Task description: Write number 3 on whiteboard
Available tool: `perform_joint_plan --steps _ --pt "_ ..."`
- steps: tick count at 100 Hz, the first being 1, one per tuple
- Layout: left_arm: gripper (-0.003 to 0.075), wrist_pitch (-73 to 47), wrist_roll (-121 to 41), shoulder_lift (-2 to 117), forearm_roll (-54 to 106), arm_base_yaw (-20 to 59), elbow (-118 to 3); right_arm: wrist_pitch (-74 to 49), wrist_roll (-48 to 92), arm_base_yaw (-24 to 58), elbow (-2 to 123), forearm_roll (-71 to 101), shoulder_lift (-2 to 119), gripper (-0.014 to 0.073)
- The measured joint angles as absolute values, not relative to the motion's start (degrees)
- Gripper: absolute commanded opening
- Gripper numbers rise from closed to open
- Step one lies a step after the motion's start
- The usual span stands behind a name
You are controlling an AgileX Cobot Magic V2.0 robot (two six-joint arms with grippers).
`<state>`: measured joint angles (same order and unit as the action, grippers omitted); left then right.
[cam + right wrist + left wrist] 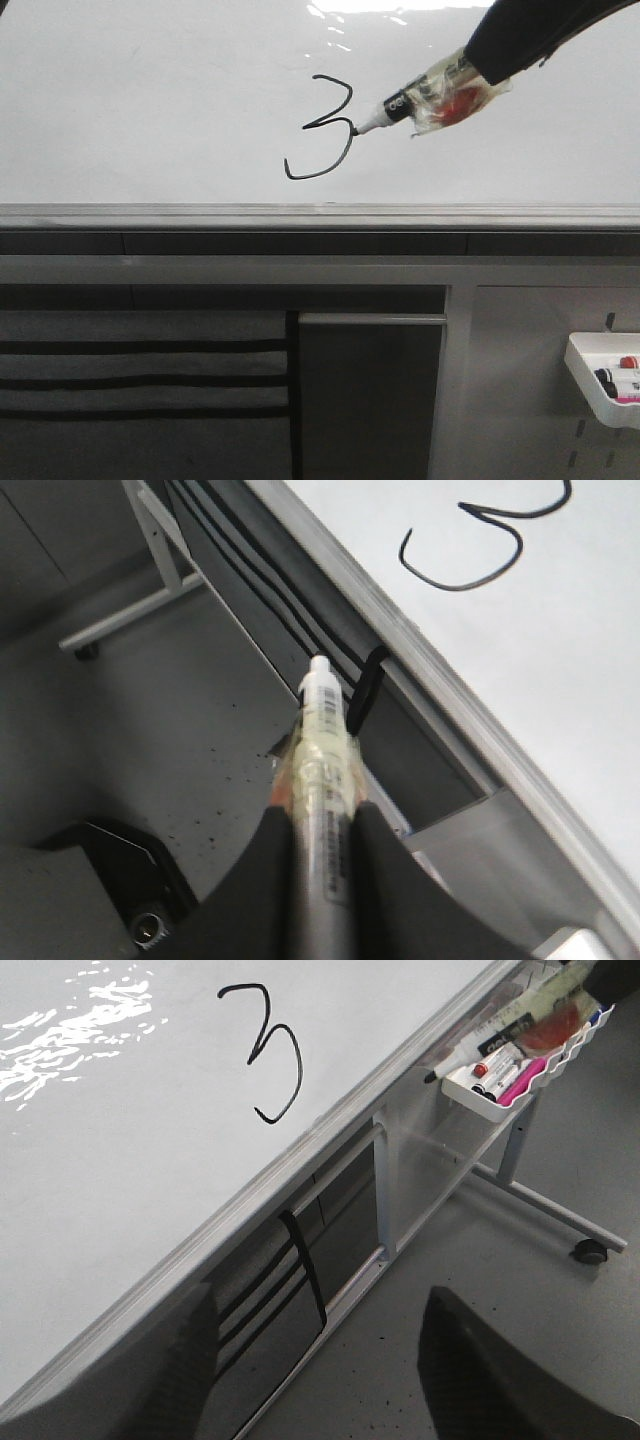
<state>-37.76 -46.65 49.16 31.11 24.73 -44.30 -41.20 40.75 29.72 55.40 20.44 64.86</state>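
Observation:
The whiteboard (150,110) fills the upper front view. The number 3 (335,128) is drawn on it in thin black line with a long hooked tail. It also shows in the left wrist view (272,1055) and the right wrist view (480,540). My right gripper (325,850) is shut on a tape-wrapped marker (325,745). In the front view the marker (425,98) comes in from the upper right, its tip beside the 3's middle. The wrist views show the tip held off the board. My left gripper (320,1380) is open and empty, raised at the far upper left of the front view.
A grey metal ledge (320,215) runs under the board. Grey panels with black stripes (140,370) hang below it on the left. A white tray (582,362) holding spare markers hangs at the lower right. It also shows in the left wrist view (470,1095). A wheeled stand leg (590,1252) rests on the floor.

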Motion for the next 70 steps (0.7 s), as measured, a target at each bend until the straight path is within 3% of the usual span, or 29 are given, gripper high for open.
perform_joint_plan --steps 26,70 --pt "0.0410 -37.59 -53.84 50.66 33.83 26.17 -44.30 -35.48 55.97 35.15 55.40 20.44 64.86 -0.0048" --pt "0.0410 -34.39 -65.52 63.16 31.65 40.46 -50.73 -31.69 63.70 42.00 55.40 20.44 66.34 -0.0048"
